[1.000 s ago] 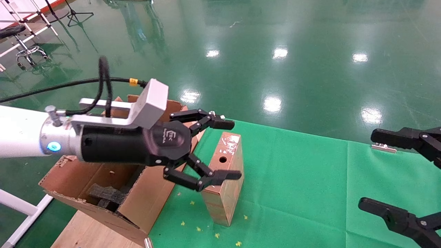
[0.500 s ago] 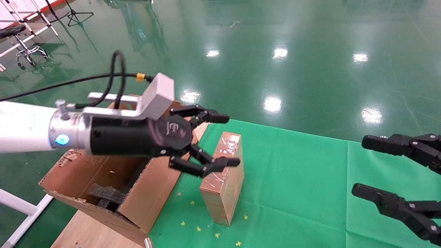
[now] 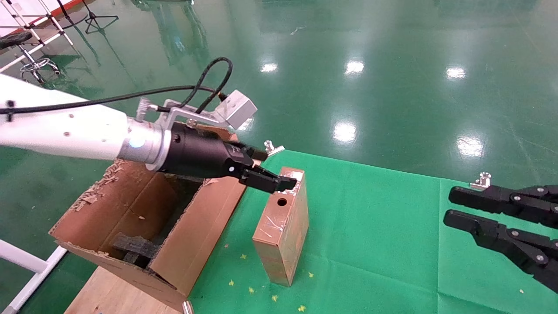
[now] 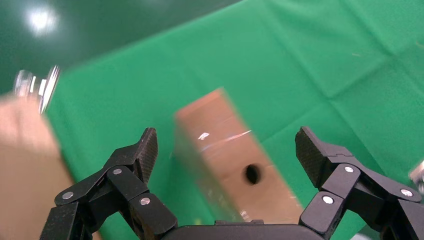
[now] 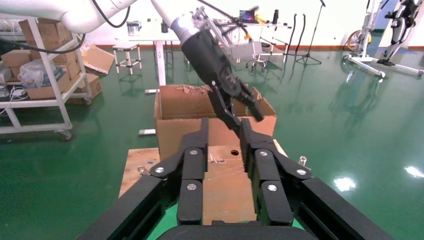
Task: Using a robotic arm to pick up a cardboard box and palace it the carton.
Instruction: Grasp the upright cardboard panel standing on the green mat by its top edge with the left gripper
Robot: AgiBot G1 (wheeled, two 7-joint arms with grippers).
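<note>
One box (image 3: 282,226) and one carton (image 3: 144,226) are seen, together with two grippers. The box is stood on the green cloth (image 3: 375,226), which is spread over a wooden table (image 3: 109,292). It is narrow, wrapped in shiny tape, and one round hole (image 3: 282,202) is found in the top. The carton is placed just beside the box on the robot's left, with its torn flaps open; two or so dark foam pieces (image 3: 135,248) are seen inside it, but they cannot be counted surely.

The left gripper (image 3: 272,168) is held at the far top end of the box, at the tip of the white arm (image 3: 65,131). In the left wrist view, its fingers (image 4: 135,160) are spread wide, and the box (image 4: 235,165) is seen between them, not touched by either one. In the head view, one finger (image 3: 268,181) is seen over the top edge of the box, above the hole; whether it touches there cannot be told.

The right gripper (image 3: 453,207) is held well apart from the box, over the cloth on the robot's right. Its fingers are close together with a narrow gap between them, and nothing is held in them.

A few small yellow scraps (image 3: 274,298) are scattered on the cloth near the box.
</note>
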